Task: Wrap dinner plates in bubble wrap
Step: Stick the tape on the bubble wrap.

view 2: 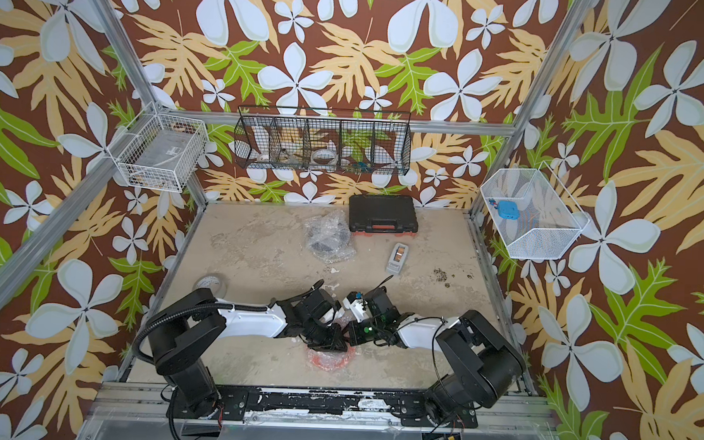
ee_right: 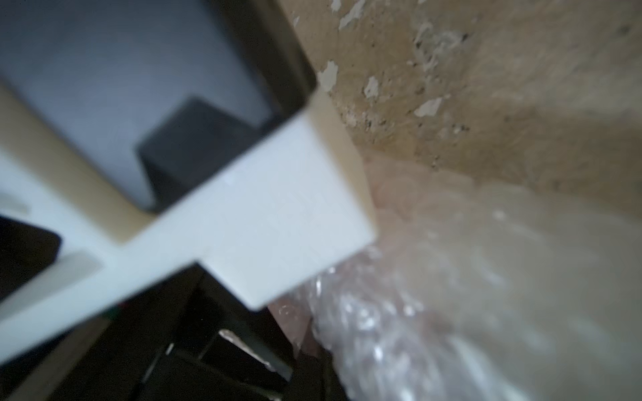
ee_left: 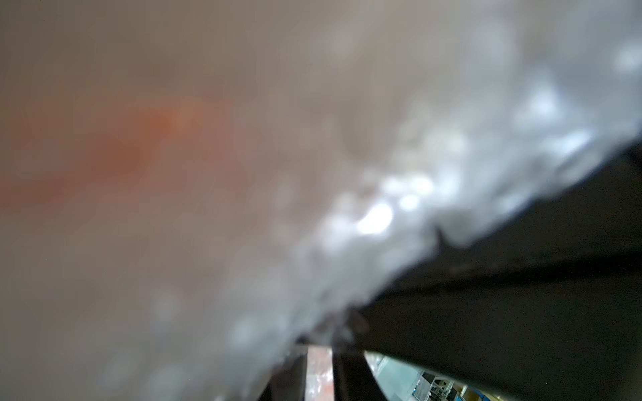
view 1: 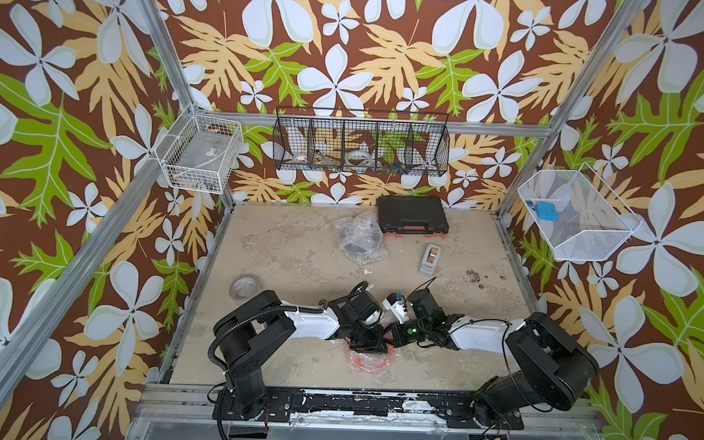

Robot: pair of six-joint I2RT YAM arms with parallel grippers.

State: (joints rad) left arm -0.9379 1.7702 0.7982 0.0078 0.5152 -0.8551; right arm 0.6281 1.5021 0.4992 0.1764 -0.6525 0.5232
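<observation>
An orange dinner plate lies near the front edge under bubble wrap, mostly hidden by both wrists. My left gripper points down onto it. In the left wrist view its dark fingers stand a narrow gap apart, and blurred bubble wrap fills most of that view. My right gripper meets it from the right, shut on a taut edge of the wrap. A black dinner plate bundled in bubble wrap lies at the back.
A black case stands against the back wall, with a grey tape dispenser in front of it. A roll of clear tape sits at the left by the left arm. Wire baskets hang on the walls.
</observation>
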